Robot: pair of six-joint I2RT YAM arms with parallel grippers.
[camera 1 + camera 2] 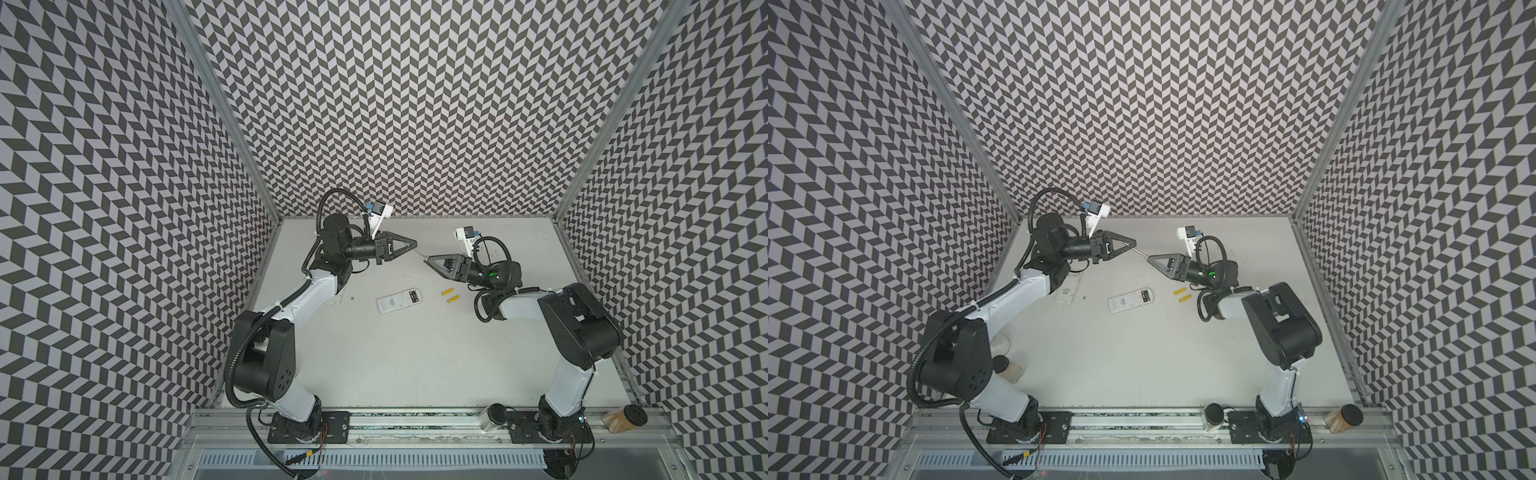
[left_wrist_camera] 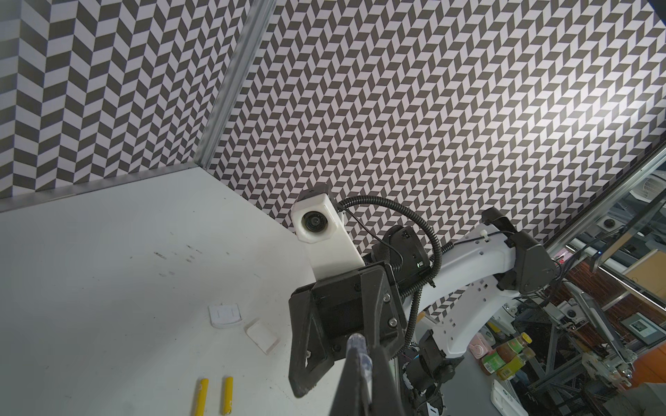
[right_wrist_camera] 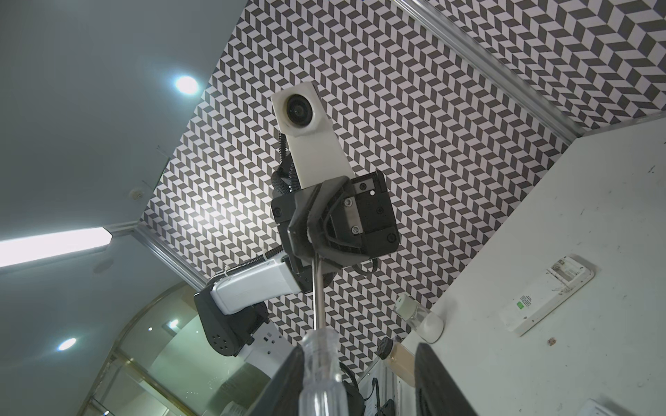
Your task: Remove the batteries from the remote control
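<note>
Both arms are lifted over the white table (image 1: 415, 365), with their tips meeting toward the back of the cell. The left gripper (image 1: 415, 244) is pinched fully closed on the bare metal shaft of the screwdriver (image 3: 316, 288), which spans the short gap between the two tools, off the table. The right gripper (image 1: 427, 260) sits round the clear handle. In the right wrist view its fingers (image 3: 281, 381) stand either side of the handle with a visible gap on one side, so we record the jaws as parted and not pressing it. The remote control (image 1: 395, 302) lies flat near mid-table, back up, in front of the grippers, with its battery bay uncovered at the end nearer the right arm. We see a dark mass with gold flecks in that bay, probably the two black batteries (image 1: 413, 296), though at this size we cannot separate them. Two yellow batteries (image 1: 447, 291) lie out on the table side by side, just apart from each other, near the bay end of the remote and not touching it. A second remote (image 1: 1068, 293) lies by the left arm, partly under it. In the left wrist view two small white plastic pieces (image 2: 225, 315) rest on the table near the yellow pair.
</note>
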